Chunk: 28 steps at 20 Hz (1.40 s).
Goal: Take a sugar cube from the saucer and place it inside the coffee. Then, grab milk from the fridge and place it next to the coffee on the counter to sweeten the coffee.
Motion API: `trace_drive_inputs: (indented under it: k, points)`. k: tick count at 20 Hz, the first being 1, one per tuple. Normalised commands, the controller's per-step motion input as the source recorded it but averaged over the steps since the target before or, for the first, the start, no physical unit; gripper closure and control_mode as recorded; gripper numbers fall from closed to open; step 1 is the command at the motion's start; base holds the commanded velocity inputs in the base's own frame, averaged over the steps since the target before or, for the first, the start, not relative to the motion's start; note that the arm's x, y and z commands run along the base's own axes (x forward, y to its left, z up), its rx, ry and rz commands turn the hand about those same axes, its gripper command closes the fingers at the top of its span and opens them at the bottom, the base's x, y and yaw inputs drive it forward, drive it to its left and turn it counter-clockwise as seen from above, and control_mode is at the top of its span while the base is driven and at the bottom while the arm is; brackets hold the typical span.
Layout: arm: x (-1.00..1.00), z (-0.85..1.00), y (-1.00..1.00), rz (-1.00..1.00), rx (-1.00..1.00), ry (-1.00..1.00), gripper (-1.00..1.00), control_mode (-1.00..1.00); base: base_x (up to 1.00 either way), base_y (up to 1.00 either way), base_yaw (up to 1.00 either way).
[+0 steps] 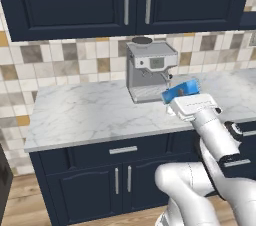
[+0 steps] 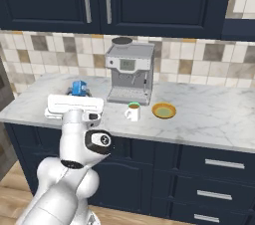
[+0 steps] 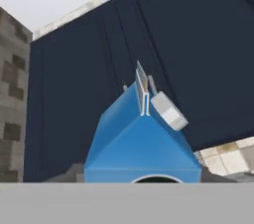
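My gripper [image 1: 181,94] is shut on the milk [image 1: 182,89], a blue carton with a white cap, and holds it above the counter [image 1: 90,115] in front of the espresso machine. In the hand view the milk [image 3: 141,141] stands upright right before the camera and hides most of the fingertips. In the right base view the milk [image 2: 78,88] hangs over the counter's left part, well left of the coffee [image 2: 133,111], a white green-rimmed cup. The golden saucer [image 2: 164,110] lies just right of the cup. I cannot make out a sugar cube.
A grey espresso machine [image 2: 129,72] stands against the tiled wall behind the cup. Navy wall cabinets [image 1: 125,0] hang above it, and drawers with silver handles [image 2: 219,164] sit below the counter. A grey upright surface [image 2: 3,87] at the left edge may be the fridge; I cannot tell.
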Motion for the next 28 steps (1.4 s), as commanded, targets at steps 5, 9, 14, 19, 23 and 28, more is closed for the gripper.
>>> trace_drive_inputs:
  k: [5, 9, 14, 19, 23, 28]
  points:
    - [0.39, -0.64, 0.83, -0.44, -0.06, 0.24, 1.00, -1.00, 0.00, 0.00, 0.00]
    - [0.52, -0.58, 0.84, -0.53, 0.04, 0.18, 1.00, -1.00, 0.00, 0.00, 0.00]
    - [0.98, -0.42, 0.25, -0.40, 0.01, 0.27, 1.00, -1.00, 0.00, 0.00, 0.00]
    - [0.93, -0.44, -0.33, -0.18, 0.07, 0.26, 1.00, -1.00, 0.00, 0.00, 0.00]
    - [0.74, -0.30, -0.52, -0.07, 0.03, 0.17, 1.00, -1.00, 0.00, 0.00, 0.00]
    - [0.16, -0.87, -0.60, -0.09, 0.02, -0.02, 1.00, -1.00, 0.00, 0.00, 0.00]
